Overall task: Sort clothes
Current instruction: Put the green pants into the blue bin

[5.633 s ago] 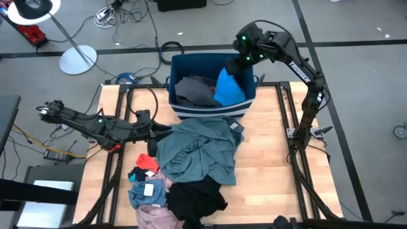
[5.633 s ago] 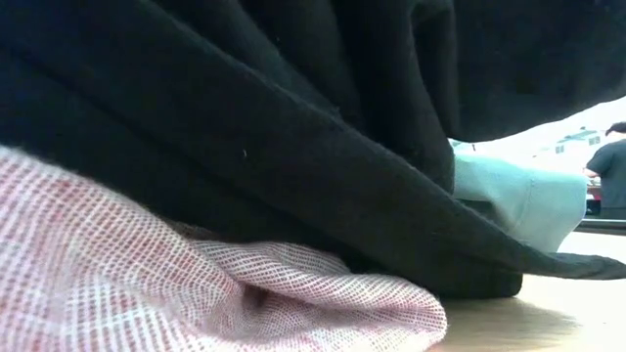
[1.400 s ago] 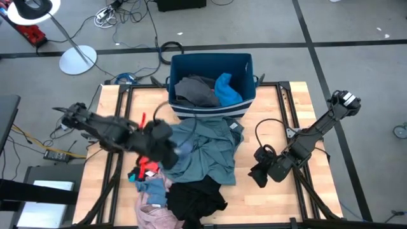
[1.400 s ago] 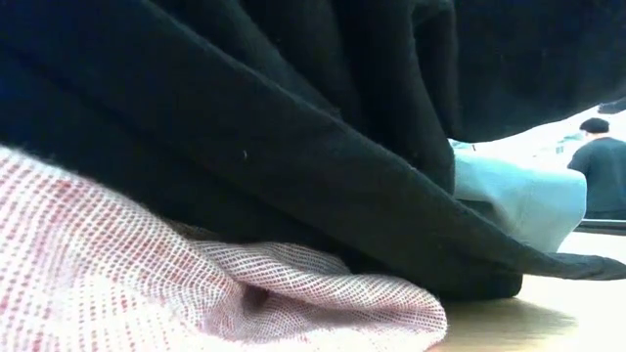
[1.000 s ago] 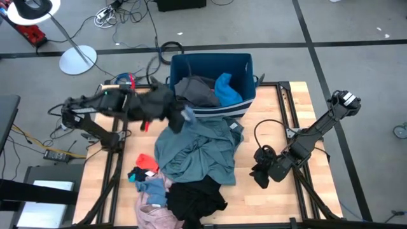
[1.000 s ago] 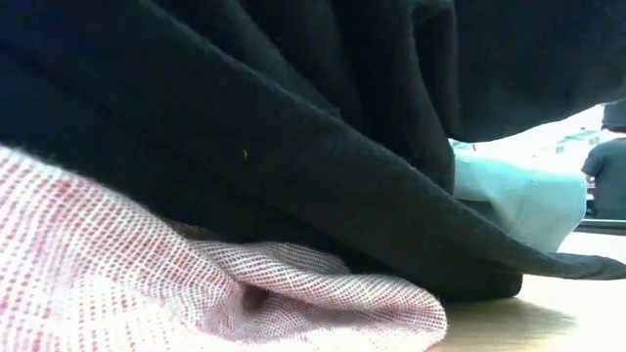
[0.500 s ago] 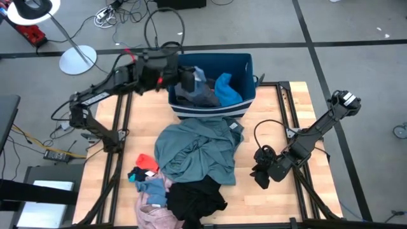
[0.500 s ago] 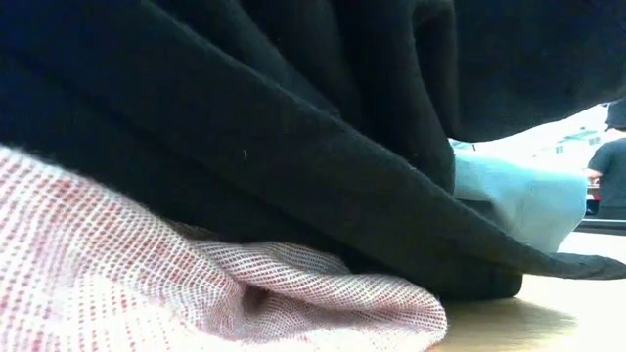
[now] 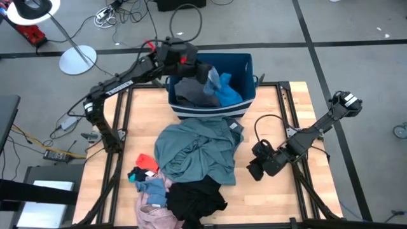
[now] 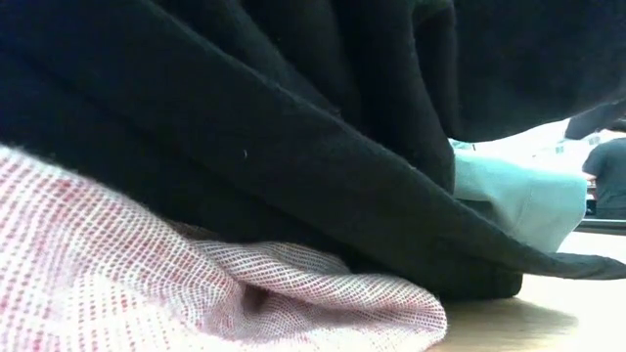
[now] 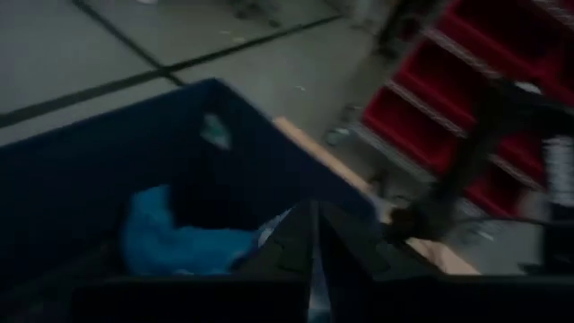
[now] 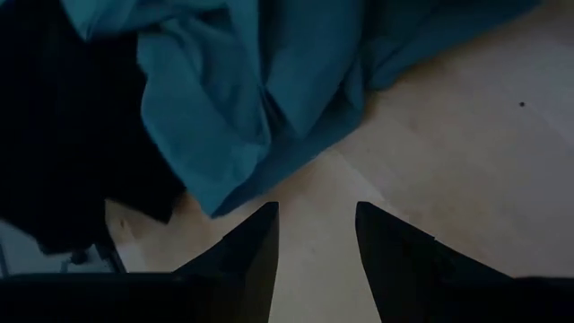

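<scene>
A dark blue bin [image 9: 245, 105] stands at the table's far edge with a grey garment [image 9: 189, 92] and a bright blue one [image 9: 227, 91] inside. My left gripper [image 9: 207, 71] is above the bin, shut on a small grey-blue garment [image 9: 215, 81]. A teal garment [image 9: 194, 152] lies spread mid-table. Nearer lie a black one [image 9: 194, 197], a pink one [image 9: 152, 217], a red-orange piece [image 9: 147, 161] and a small blue piece [image 9: 150, 188]. My right gripper [image 9: 253, 169] is open, low over bare wood beside the teal garment's right edge [image 12: 242, 108]. My left gripper pinches the small grey-blue garment between its two fingers; a pale strip of the cloth [image 11: 311, 292] shows in the narrow slit between them. The fingers reach out from the table's left, slanting slightly down. The garment hangs below them, clear, above the bin's inside.
Bare wood [image 9: 273, 127] lies right of the teal garment. In the low view the black garment [image 10: 293, 127] and the pink one [image 10: 147, 284] fill most of the picture; a person [image 10: 606, 171] stands far behind. Cables and a lamp base [image 9: 77, 60] lie on the floor.
My left gripper has carried the small grey-blue garment from the clothes pile at the table's near left toward the table's far edge and then right, over the bin's rim. The garment now hangs above the bin's inside.
</scene>
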Action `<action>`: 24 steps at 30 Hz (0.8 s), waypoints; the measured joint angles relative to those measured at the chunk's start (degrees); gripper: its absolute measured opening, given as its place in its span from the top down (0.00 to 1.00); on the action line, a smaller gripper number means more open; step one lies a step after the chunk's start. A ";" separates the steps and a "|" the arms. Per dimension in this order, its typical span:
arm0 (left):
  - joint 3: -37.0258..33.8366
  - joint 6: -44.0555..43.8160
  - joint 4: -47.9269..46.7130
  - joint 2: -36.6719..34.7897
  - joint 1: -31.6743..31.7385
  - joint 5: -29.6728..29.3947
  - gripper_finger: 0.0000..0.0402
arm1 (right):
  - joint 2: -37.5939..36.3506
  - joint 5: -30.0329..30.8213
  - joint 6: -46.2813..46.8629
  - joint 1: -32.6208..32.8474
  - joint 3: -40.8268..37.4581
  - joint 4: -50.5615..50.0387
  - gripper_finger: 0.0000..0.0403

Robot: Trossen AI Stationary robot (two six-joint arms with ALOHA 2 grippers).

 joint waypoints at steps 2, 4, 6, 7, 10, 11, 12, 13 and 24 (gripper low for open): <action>0.00 0.03 2.46 0.78 0.82 3.29 0.88 | 0.00 0.02 0.68 -0.89 0.00 -0.02 0.63; 0.00 -0.13 4.76 1.32 1.64 5.24 0.83 | 0.00 0.02 1.42 -1.87 0.00 0.02 0.63; 0.00 -0.21 6.31 1.63 2.19 6.08 0.76 | 0.00 0.02 1.53 -2.73 0.00 0.04 0.63; 0.00 -0.21 6.61 1.65 2.36 6.10 0.73 | 0.00 0.02 1.55 -3.17 0.02 0.07 0.63; 0.00 -1.37 6.53 1.65 2.57 7.30 0.66 | 0.00 0.02 1.57 -4.28 0.02 0.24 0.63; 0.00 -2.12 6.46 1.59 2.63 8.29 0.65 | -0.02 0.02 1.55 -4.57 0.02 0.38 0.63; 0.00 -2.52 6.50 1.55 2.68 9.84 0.64 | 0.00 0.02 1.55 -4.82 0.02 0.44 0.63; 0.00 -2.21 6.54 1.33 2.72 11.95 0.64 | 0.00 0.02 1.51 -5.14 0.02 0.48 0.63; 0.04 7.19 -12.98 -7.50 -3.81 7.76 0.64 | -1.54 -2.15 -4.03 -7.53 0.02 2.75 0.63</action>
